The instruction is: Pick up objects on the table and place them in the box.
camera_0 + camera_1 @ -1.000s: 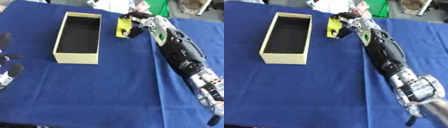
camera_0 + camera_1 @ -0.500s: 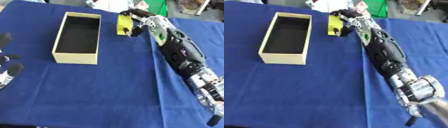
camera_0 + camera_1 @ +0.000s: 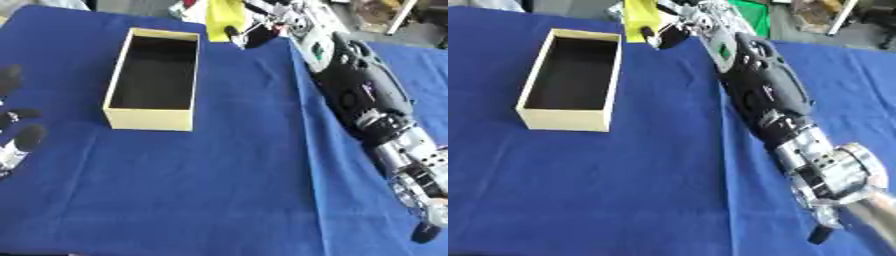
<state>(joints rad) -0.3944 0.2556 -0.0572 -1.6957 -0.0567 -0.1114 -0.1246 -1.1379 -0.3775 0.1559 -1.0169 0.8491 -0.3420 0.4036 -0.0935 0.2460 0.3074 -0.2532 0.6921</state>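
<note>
A yellow object [image 3: 224, 17] is held up at the far edge of the blue table, just right of the box's far end. My right hand [image 3: 262, 27] is shut on it, fingers curled round its right side, and the arm stretches in from the lower right. The open cream box [image 3: 156, 77] with a dark inside lies lengthwise on the left half of the table; nothing shows in it. My left hand [image 3: 16, 135] rests at the left edge, fingers up and relaxed, holding nothing.
The blue cloth [image 3: 219, 190] covers the whole table. Clutter, among it something green [image 3: 754, 12], stands beyond the far edge. My right arm [image 3: 367, 100] lies across the right side of the table.
My right hand has lifted the yellow object and carried it left, toward the box. The left hand has stayed where it was.
</note>
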